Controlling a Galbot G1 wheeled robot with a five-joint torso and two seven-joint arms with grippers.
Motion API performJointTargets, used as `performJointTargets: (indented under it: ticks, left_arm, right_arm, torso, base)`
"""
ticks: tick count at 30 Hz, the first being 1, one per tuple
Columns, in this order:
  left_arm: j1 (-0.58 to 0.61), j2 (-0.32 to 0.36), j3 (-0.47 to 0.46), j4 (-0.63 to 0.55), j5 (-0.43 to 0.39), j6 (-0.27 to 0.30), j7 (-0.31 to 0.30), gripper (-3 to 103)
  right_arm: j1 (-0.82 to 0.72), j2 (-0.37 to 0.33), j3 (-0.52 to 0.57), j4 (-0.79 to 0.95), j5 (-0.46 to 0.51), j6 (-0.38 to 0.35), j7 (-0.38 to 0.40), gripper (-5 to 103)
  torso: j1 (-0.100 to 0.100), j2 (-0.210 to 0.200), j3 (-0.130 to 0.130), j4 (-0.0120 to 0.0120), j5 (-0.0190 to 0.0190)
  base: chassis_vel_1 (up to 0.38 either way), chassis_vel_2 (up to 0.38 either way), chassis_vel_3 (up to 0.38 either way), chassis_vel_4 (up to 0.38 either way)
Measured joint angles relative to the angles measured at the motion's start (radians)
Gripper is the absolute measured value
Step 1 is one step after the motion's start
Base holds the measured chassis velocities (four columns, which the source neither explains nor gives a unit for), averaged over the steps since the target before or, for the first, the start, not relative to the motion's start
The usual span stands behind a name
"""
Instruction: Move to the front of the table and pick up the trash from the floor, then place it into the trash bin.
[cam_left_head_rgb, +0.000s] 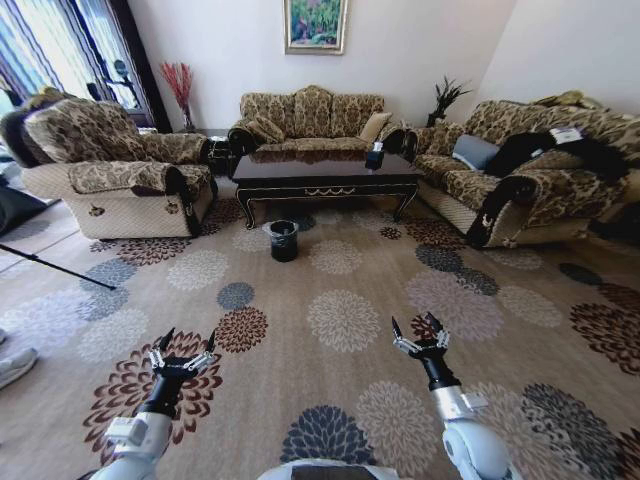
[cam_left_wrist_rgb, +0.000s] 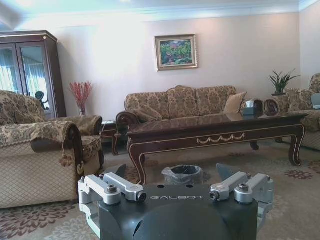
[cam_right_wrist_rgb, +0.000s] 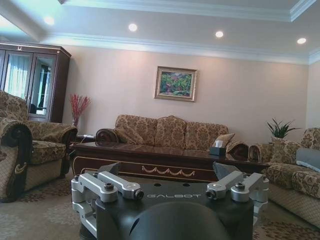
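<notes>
The dark glossy table (cam_left_head_rgb: 325, 180) stands ahead across the flowered carpet floor (cam_left_head_rgb: 340, 320), between the sofas. The small black trash bin (cam_left_head_rgb: 284, 240), lined with a clear bag, sits on the carpet just before the table's front rail; in the left wrist view the trash bin (cam_left_wrist_rgb: 183, 174) appears under the table (cam_left_wrist_rgb: 215, 131) edge. My left gripper (cam_left_head_rgb: 188, 338) and right gripper (cam_left_head_rgb: 420, 328) hover high over the carpet, far short of the table, both open and holding nothing. The right wrist view looks at the table (cam_right_wrist_rgb: 165, 160) beyond its open fingers (cam_right_wrist_rgb: 107, 185). The trash is out of view.
An armchair (cam_left_head_rgb: 110, 170) flanks the table on the left, a sofa (cam_left_head_rgb: 310, 120) stands behind it and another sofa (cam_left_head_rgb: 530, 180) on the right. A tissue box (cam_left_head_rgb: 374, 157) sits on the table. A thin black rod (cam_left_head_rgb: 55, 265) lies at the left. Open carpet stretches between me and the bin.
</notes>
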Motion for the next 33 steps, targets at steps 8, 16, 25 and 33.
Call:
performJointTargets:
  ticks: [8, 16, 25, 33]
  left_arm:
    - [0.0, 0.0, 0.0, 0.0, 0.0, 0.0, 0.0, 100]
    - [0.0, 0.0, 0.0, 0.0, 0.0, 0.0, 0.0, 100]
    - [0.0, 0.0, 0.0, 0.0, 0.0, 0.0, 0.0, 100]
    - [0.0, 0.0, 0.0, 0.0, 0.0, 0.0, 0.0, 100]
  right_arm:
    - [0.0, 0.0, 0.0, 0.0, 0.0, 0.0, 0.0, 100]
    - [0.0, 0.0, 0.0, 0.0, 0.0, 0.0, 0.0, 100]
    - [0.0, 0.0, 0.0, 0.0, 0.0, 0.0, 0.0, 100]
    - [0.0, 0.0, 0.0, 0.0, 0.0, 0.0, 0.0, 100]
  torso:
    - [0.013, 0.031, 0.018, 0.0, 0.0]
    - [0.026, 0.068, 0.042, 0.0, 0.0]
    - [0.041, 0.104, 0.063, 0.0, 0.0]
    - [0.057, 0.142, 0.085, 0.0001, 0.0]
  base:
    - [0.0, 0.0, 0.0, 0.0]
    - [0.0, 0.0, 0.0, 0.0]
    - [0.0, 0.0, 0.0, 0.0]
    - [0.0, 0.0, 0.0, 0.0]
